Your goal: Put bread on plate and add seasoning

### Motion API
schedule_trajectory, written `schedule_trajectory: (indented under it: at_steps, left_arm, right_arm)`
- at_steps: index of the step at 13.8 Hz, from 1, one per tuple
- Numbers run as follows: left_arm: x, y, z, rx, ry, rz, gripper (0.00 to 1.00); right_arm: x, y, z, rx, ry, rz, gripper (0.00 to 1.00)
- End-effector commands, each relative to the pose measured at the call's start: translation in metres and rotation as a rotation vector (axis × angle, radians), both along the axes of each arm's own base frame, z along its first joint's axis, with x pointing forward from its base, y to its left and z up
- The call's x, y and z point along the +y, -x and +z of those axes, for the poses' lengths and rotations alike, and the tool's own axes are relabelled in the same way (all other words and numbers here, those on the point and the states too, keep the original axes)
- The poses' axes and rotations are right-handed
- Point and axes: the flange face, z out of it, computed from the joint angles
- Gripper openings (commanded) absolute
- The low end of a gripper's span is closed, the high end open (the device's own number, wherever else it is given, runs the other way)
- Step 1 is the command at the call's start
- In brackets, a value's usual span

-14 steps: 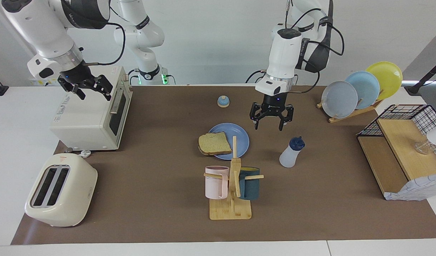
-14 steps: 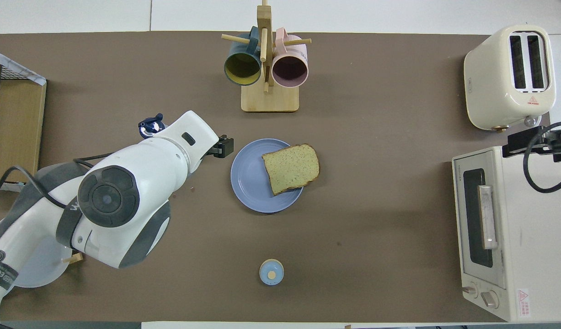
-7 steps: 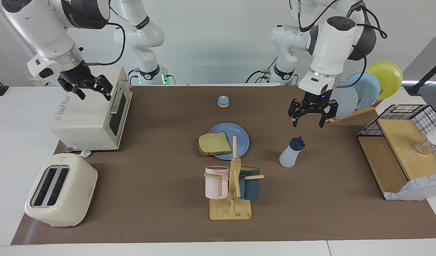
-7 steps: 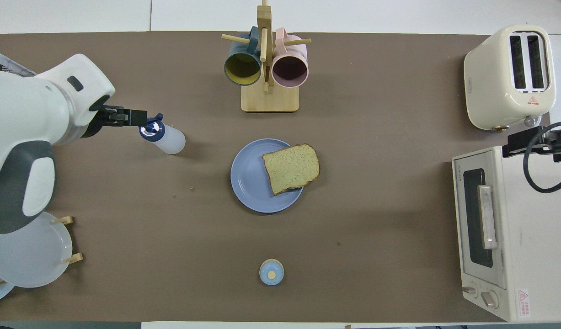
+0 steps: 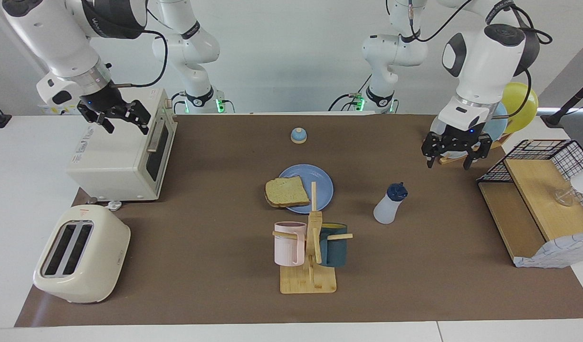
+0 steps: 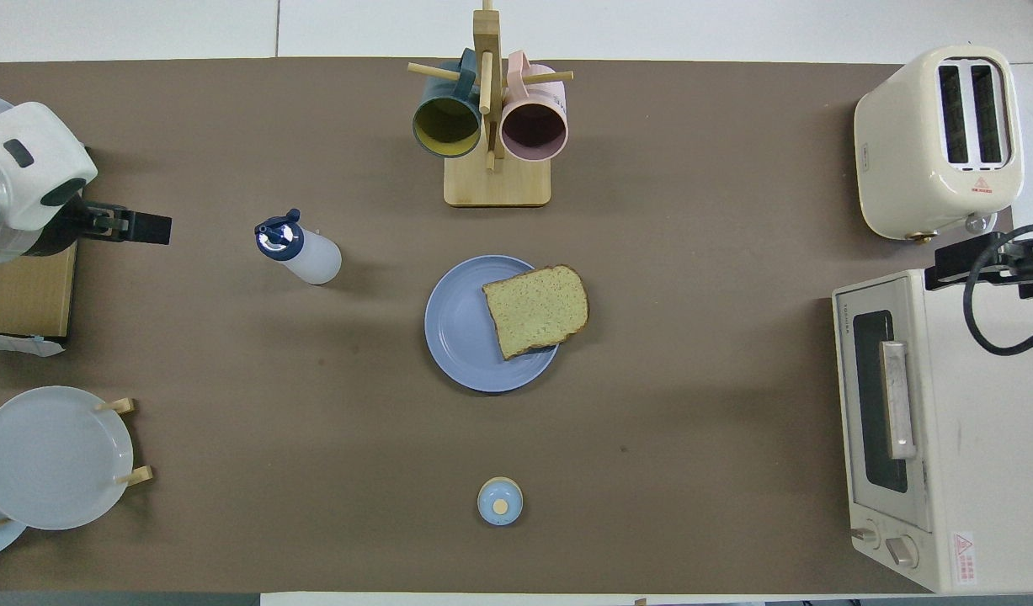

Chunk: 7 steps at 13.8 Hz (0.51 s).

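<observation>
Facing view: I count one square tan-brown toast slice [image 5: 287, 191], one round flat medium-blue plate [image 5: 320, 183], one translucent white bottle with a navy cap [image 5: 389, 204], two mugs on one wooden tree [image 5: 311, 247]. Since a second ago my left hand [image 5: 455, 151] has left the plate's side and moved toward the wire basket, fingers spread, empty. My right hand [image 5: 115, 116] waits open over the toaster oven [image 5: 120, 152]. Toast overhangs the plate's rim; the bottle stands beside it toward my left arm's end of the bench.
</observation>
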Motion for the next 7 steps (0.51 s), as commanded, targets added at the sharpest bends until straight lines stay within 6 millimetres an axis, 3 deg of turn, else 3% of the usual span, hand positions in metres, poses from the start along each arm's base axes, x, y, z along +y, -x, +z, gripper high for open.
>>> schedule_trajectory:
  at_steps: [1, 3, 6, 7]
  left_arm:
    - [-0.001, 0.006, 0.011, 0.052, 0.012, 0.001, 1.00]
    - [-0.002, 0.013, 0.019, 0.076, 0.056, 0.020, 1.00]
    - [-0.002, 0.019, 0.056, 0.111, 0.071, 0.042, 1.00]
    - [-0.006, 0.023, 0.060, 0.136, 0.071, 0.072, 1.00]
  right_arm:
    - [-0.002, 0.003, 0.001, 0.002, 0.004, 0.017, 1.00]
    - [-0.002, 0.003, 0.001, 0.000, 0.004, 0.017, 1.00]
    - [-0.002, 0.003, 0.001, 0.000, 0.004, 0.017, 1.00]
    - [-0.002, 0.003, 0.001, 0.000, 0.004, 0.018, 1.00]
